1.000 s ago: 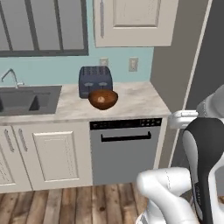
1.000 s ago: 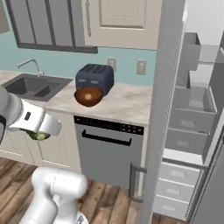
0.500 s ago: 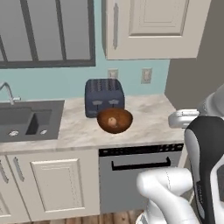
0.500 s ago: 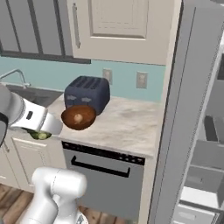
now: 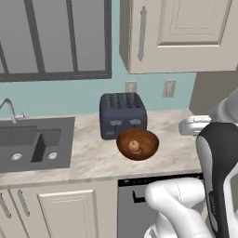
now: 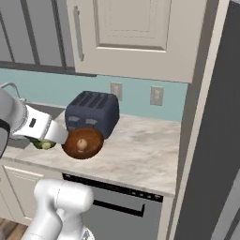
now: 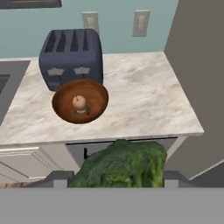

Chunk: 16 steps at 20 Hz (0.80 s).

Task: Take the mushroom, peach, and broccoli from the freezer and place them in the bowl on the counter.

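Closer now looms the bowl [image 7: 80, 101], while the pincer [image 7: 114, 181], fingertips cut off, grips the broccoli [image 7: 122, 165].

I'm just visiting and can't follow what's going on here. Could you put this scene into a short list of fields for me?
held item: broccoli, between the fingers of the gripper
bowl: on the counter, in front of the toaster
in the bowl: mushroom and peach
sink: set into the counter, on the toaster's far side from the freezer
task so far: broccoli not yet in the bowl
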Tool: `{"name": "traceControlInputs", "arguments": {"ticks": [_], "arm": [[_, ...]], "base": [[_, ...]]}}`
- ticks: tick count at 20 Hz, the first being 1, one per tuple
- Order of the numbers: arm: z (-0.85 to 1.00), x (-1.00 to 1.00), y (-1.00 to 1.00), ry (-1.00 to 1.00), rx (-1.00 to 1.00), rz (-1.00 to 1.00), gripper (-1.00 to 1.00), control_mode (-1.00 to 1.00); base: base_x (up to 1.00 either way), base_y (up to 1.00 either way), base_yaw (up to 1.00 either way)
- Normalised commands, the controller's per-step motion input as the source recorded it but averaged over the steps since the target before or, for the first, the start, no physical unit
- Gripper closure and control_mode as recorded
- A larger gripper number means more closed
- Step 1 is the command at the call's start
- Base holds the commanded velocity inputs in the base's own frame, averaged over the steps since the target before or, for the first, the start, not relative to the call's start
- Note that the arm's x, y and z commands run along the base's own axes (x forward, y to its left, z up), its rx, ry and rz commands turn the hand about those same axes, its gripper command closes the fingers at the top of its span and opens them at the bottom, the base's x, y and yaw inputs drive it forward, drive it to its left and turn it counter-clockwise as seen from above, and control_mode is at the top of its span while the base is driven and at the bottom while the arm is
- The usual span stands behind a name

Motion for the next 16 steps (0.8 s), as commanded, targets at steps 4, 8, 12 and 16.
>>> {"name": "traceControlInputs", "arguments": {"ticks": [4, 8, 12, 16], "arm": [[0.0, 0.0, 0.0, 0.0, 0.0, 0.0, 1.0, 1.0], [0.0, 0.0, 0.0, 0.0, 0.0, 0.0, 1.0, 1.0], [0.0, 0.0, 0.0, 0.0, 0.0, 0.0, 1.0, 1.0], [0.0, 0.0, 0.0, 0.0, 0.0, 0.0, 1.0, 1.0]], "base": [[0.06, 0.51, -0.12], [0.06, 0.46, -0.13], [0.05, 0.39, -0.12], [0.19, 0.14, -0.09]]}}
